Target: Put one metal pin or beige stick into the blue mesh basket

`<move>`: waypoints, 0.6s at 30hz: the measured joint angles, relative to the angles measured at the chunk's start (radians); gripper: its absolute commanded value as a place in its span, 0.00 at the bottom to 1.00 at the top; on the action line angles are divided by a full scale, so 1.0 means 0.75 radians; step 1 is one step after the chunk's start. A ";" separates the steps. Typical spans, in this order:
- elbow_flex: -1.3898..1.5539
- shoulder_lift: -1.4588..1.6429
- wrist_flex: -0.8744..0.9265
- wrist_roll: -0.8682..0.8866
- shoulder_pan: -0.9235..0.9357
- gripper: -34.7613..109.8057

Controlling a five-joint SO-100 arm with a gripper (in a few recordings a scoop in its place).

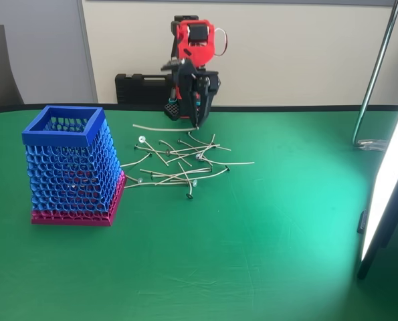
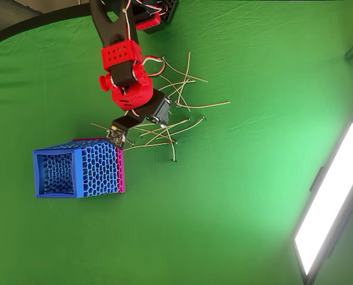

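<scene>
End effector [image 1: 197,124] points down over far edge of beige stick pile [image 1: 182,164], gripping one stick; blue mesh basket [image 1: 71,167] stands upright beside pile on green tabletop [image 1: 252,254].

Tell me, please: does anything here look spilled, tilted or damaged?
Nothing looks damaged. The basket stands upright on the table. The sticks lie loose in a crossed heap beside it, not in it, except one already picked. The gripper hangs at the heap's far edge; its jaws are closed.
</scene>
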 measured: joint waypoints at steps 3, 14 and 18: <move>-0.055 0.123 0.072 0.070 -0.022 0.25; -0.389 0.352 0.333 0.276 0.063 0.24; -0.595 0.323 0.358 0.333 0.209 0.24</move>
